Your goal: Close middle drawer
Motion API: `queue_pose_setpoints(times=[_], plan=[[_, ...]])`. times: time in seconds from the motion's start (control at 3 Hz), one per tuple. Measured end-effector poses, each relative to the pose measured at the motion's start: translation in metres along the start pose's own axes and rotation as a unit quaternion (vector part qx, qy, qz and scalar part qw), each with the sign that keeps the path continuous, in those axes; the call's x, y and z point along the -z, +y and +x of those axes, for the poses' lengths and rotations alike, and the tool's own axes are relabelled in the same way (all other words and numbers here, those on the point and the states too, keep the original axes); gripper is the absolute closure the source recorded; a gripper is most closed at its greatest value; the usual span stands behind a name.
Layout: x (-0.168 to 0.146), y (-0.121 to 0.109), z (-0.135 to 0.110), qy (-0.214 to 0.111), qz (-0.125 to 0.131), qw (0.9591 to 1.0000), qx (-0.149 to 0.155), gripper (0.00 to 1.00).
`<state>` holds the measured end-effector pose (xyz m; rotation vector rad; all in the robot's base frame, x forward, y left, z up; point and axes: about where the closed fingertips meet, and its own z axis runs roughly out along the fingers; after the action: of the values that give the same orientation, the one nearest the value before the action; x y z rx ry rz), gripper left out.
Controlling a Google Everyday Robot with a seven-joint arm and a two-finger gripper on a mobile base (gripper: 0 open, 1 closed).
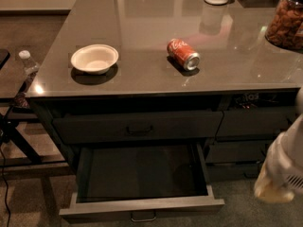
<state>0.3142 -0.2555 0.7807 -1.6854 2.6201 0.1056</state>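
The middle drawer [142, 205] is pulled far out below the counter, at the bottom centre of the camera view. Its flat grey front carries a small metal pull handle [143, 216], and the dark tray inside [142, 171] is bare. My gripper [279, 174] is a white and yellowish shape at the right edge, to the right of the drawer and apart from it. It is at about the height of the drawer's open tray.
A taller dark drawer [137, 126] sits shut above the open one. Narrower drawers [253, 122] are on the right. On the counter [142, 79] are a white bowl [94, 58], a red soda can [182, 54] lying on its side, and a jar of nuts [286, 20]. A side table with a bottle [27, 65] is at the left.
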Motion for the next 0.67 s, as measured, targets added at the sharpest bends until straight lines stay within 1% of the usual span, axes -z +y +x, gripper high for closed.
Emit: queue_pose_setpoints(times=[0.33, 0.67], plan=[[-0.074, 0.017, -0.002, 0.015, -0.050, 0.9985, -0.015, 1.00], [-0.137, 0.028, -0.013, 0.024, -0.094, 0.9948, -0.030, 1.00]])
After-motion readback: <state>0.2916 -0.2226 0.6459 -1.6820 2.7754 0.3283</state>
